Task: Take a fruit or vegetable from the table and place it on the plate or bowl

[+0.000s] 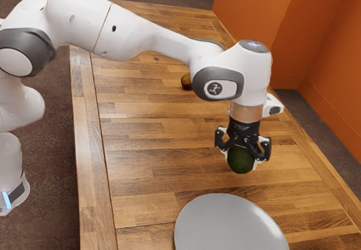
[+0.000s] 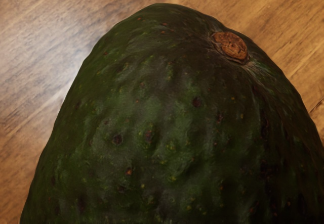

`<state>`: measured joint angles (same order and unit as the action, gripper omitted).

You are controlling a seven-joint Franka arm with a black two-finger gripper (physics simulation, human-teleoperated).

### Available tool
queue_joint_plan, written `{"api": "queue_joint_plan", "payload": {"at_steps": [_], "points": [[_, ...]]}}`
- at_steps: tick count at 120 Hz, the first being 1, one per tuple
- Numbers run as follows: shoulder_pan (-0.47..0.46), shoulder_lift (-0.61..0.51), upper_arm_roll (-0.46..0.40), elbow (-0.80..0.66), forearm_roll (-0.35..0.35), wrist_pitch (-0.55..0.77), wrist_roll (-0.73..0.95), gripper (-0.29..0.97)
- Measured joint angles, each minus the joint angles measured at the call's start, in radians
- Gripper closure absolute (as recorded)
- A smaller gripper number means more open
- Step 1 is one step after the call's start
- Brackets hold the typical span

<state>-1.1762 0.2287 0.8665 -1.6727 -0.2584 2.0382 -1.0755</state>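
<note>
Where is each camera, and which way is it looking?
Exterior view: beside the table, looking down across it at the plate; the white arm and claw, shut on the avocado, show.
Wrist view: on the hand, looking down onto the avocado's stem end.
Both share the avocado and the wooden table.

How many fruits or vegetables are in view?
2. An avocado held in the gripper, beyond the plate; a brownish item farther back, mostly hidden behind the arm. Others may be hidden there.
</note>
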Motion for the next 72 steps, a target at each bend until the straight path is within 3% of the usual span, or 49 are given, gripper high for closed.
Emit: {"api": "queue_joint_plan", "payload": {"at_steps": [25, 56, 65, 72], "points": [[-0.170, 0.004, 0.000, 0.036, 0.079, 0.000, -0.133, 0.35], [-0.178, 0.076, -0.072, 0.088, 0.068, 0.024, -0.296, 0.36], [-0.178, 0.084, -0.085, 0.089, 0.060, 0.036, -0.332, 0.19], [-0.178, 0.086, -0.089, 0.089, 0.056, 0.043, -0.356, 0.13]]}}
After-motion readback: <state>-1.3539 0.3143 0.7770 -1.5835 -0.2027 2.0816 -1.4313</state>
